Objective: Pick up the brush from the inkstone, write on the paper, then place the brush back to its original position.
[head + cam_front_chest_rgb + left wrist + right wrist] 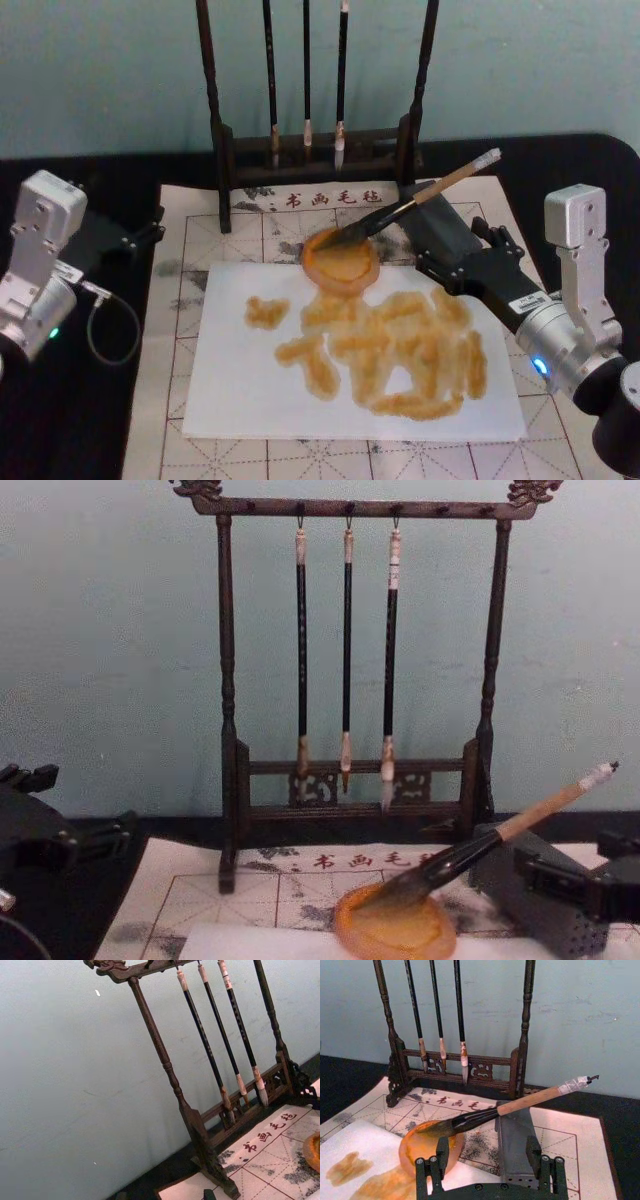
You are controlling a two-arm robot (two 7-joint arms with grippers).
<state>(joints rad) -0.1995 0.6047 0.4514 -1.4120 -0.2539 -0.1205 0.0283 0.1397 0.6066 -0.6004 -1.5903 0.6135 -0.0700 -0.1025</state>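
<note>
Four printed characters, 书画毛毡, head the mat (300,199); the right gripper (487,1157) gapes empty near the brush (485,1114).

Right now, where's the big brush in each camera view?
Head: brush right of centre, bristles in the inkstone.
Left wrist: not in it.
Right wrist: brush centre, slanting above the open right gripper.
Chest: brush lower right.
Shared landmark: the brush rack.
</note>
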